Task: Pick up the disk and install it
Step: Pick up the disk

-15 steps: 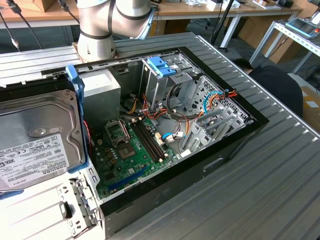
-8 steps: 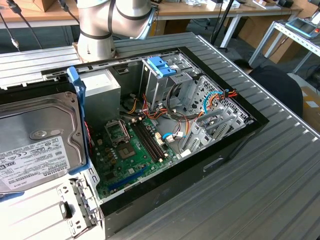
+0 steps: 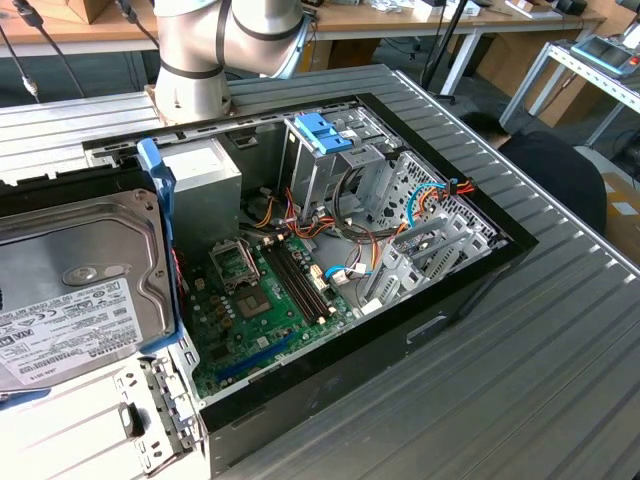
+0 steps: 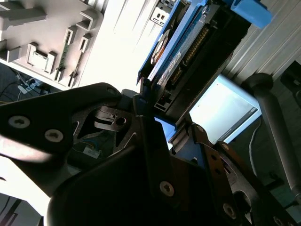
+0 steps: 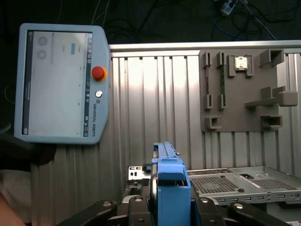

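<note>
The disk [image 3: 80, 290], a grey metal drive in a light blue carrier, hangs in the air at the exterior view's left, beside the open computer case [image 3: 470, 290]. In both wrist views it stands edge-on, disk [image 4: 186, 52] and disk [image 5: 170, 183], with black fingers pressed on either side. My gripper [image 4: 164, 120], also seen as gripper [image 5: 170, 209], is shut on the disk's upper end. Inside the case stands the metal drive cage [image 3: 315, 175] with its blue latch [image 3: 322, 132], apart from the disk.
The case lies on a ribbed aluminium table [image 3: 520, 390], with its motherboard [image 3: 260, 290] and cables exposed. The brightly lit table top lies under the disk. A teach pendant [image 5: 61, 84], a grey fixture plate [image 5: 240, 89] and a perforated metal panel [image 5: 244, 181] lie on the table.
</note>
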